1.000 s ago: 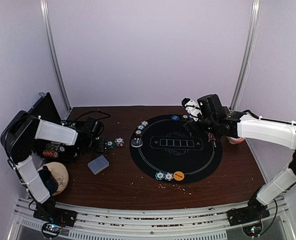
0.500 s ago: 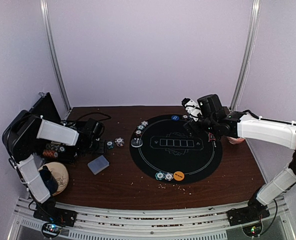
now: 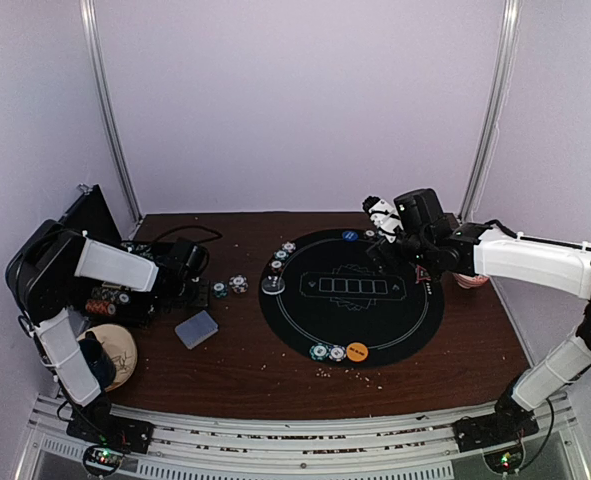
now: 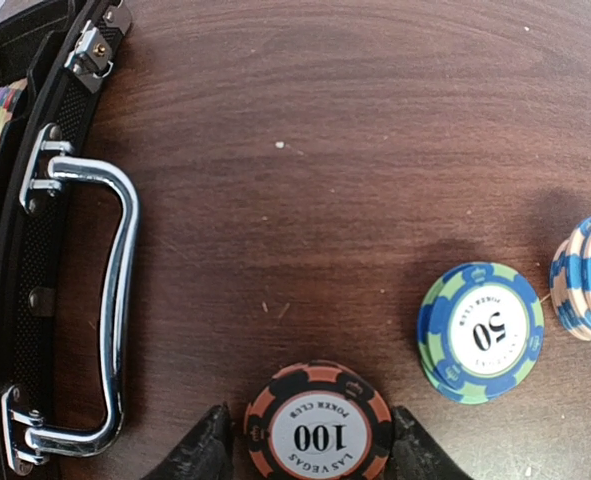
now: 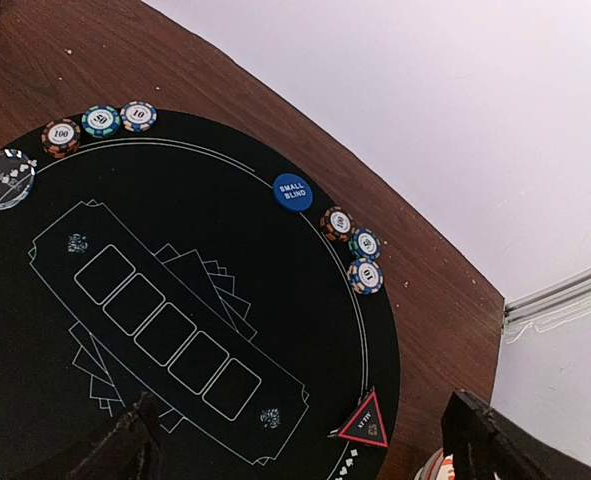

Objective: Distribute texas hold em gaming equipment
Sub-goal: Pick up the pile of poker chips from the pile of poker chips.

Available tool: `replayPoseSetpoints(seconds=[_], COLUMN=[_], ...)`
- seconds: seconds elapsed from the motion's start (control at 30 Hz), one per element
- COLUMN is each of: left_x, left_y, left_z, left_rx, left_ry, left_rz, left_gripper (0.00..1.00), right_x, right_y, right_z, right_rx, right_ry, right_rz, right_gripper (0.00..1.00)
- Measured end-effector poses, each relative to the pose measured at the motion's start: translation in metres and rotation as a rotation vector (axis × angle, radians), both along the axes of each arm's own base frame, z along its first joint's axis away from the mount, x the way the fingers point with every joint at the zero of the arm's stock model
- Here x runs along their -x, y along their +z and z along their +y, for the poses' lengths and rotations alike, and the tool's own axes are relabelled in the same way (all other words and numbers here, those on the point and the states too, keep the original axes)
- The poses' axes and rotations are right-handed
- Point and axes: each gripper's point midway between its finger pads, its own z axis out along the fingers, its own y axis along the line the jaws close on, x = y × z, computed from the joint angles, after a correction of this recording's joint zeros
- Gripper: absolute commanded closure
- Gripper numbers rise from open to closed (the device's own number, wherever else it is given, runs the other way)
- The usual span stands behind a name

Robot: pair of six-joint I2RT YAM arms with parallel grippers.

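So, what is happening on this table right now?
A poker setup is under way. The left hand straddles a 100 chip on the table beside the case; I cannot tell whether it grips yet. The right hand hangs open over the mat, which already carries chips, a blue disc and a red triangle.

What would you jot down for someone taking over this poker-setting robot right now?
Left claw: straddles the 100 chip beside the case; grip uncertain.
Right claw: open, empty, above the mat.
Done: chip groups at three mat spots; blue disc, orange disc and red triangle placed.
To do: card deck lies undealt on the table; 50 chip and others are off the mat.
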Motion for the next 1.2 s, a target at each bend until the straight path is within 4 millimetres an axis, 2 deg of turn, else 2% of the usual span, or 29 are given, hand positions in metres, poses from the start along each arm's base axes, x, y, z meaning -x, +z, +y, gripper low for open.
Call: replayPoseSetpoints(seconds=[0.17, 0.73, 1.2], left_x=[0.0, 0.001, 0.004], left_y=[0.0, 0.002, 0.025], left_z=[0.0, 0.002, -0.001], left_rx=[0.0, -0.002, 0.013], left_ry=[0.0, 0.004, -0.005], left_rz=[0.0, -0.014, -0.071], left_gripper=[0.57, 0.63, 0.63], right_x=[0.0, 0.0, 0.0], right_y=[0.0, 0.0, -0.001], right_z=[0.0, 0.0, 0.0], right_rx=[0.0, 0.001, 0.002], right_ry=[0.0, 0.001, 0.0], right_rz=[0.0, 0.001, 0.002], right_gripper=[0.0, 0.0, 0.0])
